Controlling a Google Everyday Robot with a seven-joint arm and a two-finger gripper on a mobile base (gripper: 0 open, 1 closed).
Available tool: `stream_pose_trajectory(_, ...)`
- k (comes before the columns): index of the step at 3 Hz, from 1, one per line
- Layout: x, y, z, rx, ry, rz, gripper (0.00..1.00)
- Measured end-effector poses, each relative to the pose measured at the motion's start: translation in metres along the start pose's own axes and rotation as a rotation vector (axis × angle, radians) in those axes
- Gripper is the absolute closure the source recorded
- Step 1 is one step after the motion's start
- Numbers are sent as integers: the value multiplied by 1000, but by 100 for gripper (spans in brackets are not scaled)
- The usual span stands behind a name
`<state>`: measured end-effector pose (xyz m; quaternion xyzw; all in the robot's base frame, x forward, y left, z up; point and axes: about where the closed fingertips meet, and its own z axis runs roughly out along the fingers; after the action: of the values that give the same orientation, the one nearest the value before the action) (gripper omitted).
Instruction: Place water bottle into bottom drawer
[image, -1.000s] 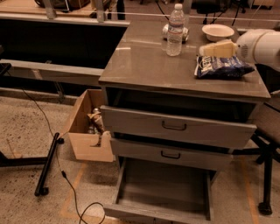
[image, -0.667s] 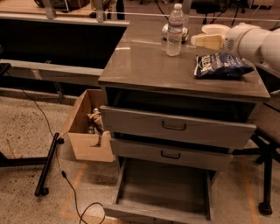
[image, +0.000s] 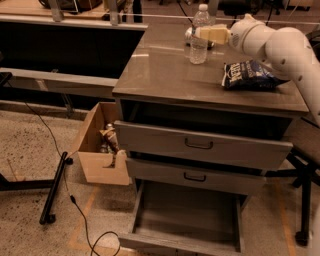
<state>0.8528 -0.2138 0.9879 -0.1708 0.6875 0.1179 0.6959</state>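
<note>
The water bottle stands upright at the back of the grey cabinet top; it is clear, with a white cap. My gripper, cream-coloured on a white arm coming in from the right, is at the bottle's upper part at label height and overlaps it. The bottom drawer is pulled out at floor level, and its flat grey floor is bare. The two upper drawers stand slightly out.
A dark blue chip bag lies on the cabinet top to the right, under my arm. A small object sits just behind the bottle on its left. A cardboard box stands on the floor left of the cabinet, beside a black stand and cables.
My gripper has moved left across the cabinet top, from above the chip bag to the bottle. The bottle has stayed in place.
</note>
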Motion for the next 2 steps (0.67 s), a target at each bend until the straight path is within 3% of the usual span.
stream_pose_trajectory(2,-5,36,47,-137,-30,-14,0)
